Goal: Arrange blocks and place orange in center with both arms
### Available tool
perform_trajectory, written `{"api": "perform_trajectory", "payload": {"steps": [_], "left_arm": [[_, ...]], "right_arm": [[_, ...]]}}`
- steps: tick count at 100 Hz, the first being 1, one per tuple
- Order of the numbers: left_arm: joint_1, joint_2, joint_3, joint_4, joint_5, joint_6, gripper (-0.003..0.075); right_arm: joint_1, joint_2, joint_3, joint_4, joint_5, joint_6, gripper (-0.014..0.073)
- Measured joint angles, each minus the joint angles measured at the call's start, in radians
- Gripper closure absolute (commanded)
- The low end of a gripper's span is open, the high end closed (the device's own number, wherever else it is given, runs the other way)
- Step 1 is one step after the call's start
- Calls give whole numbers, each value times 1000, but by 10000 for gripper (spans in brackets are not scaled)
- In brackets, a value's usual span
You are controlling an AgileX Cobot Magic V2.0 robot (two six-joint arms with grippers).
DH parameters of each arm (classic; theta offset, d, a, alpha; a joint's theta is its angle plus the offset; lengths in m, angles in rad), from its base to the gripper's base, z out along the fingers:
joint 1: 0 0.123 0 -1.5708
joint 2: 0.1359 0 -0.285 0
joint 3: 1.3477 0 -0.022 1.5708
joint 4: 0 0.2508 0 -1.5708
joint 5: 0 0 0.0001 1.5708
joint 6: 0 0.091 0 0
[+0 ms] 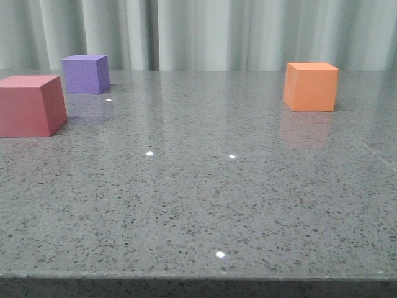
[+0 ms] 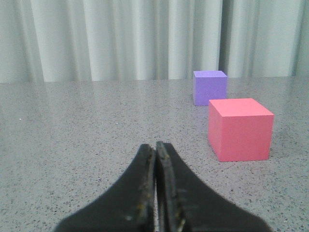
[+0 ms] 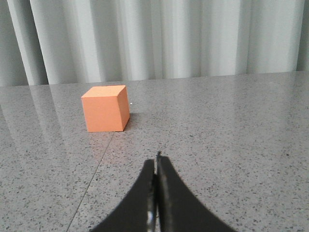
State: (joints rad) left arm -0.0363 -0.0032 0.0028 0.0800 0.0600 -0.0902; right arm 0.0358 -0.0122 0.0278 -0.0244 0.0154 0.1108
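Note:
The red-pink cube (image 1: pixel 31 105) sits at the left edge of the table, with the purple cube (image 1: pixel 86 74) behind it. The orange cube (image 1: pixel 311 86) stands alone at the far right. Neither gripper shows in the front view. In the left wrist view my left gripper (image 2: pixel 156 145) is shut and empty, low over the table, with the red-pink cube (image 2: pixel 240 128) ahead to one side and the purple cube (image 2: pixel 209 87) beyond it. In the right wrist view my right gripper (image 3: pixel 157 158) is shut and empty, with the orange cube (image 3: pixel 105 108) ahead and apart from it.
The grey speckled tabletop (image 1: pixel 198 186) runs from its front edge back to a pale curtain (image 1: pixel 205 31). A thin seam line (image 3: pixel 91 179) crosses the table near the orange cube in the right wrist view.

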Motion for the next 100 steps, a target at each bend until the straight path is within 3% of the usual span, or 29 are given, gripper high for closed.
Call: {"api": "perform_trajectory", "payload": {"steps": [37, 50, 71, 100], "left_arm": [[0, 0, 0, 0, 0, 0, 741], [0, 0, 0, 0, 0, 0, 741], [0, 0, 0, 0, 0, 0, 741], [0, 0, 0, 0, 0, 0, 741]], "right_arm": [[0, 0, -5, 0, -15, 0, 663], [0, 0, -84, 0, 38, 0, 663], [0, 81, -321, 0, 276, 0, 663], [0, 449, -720, 0, 690, 0, 663]]}}
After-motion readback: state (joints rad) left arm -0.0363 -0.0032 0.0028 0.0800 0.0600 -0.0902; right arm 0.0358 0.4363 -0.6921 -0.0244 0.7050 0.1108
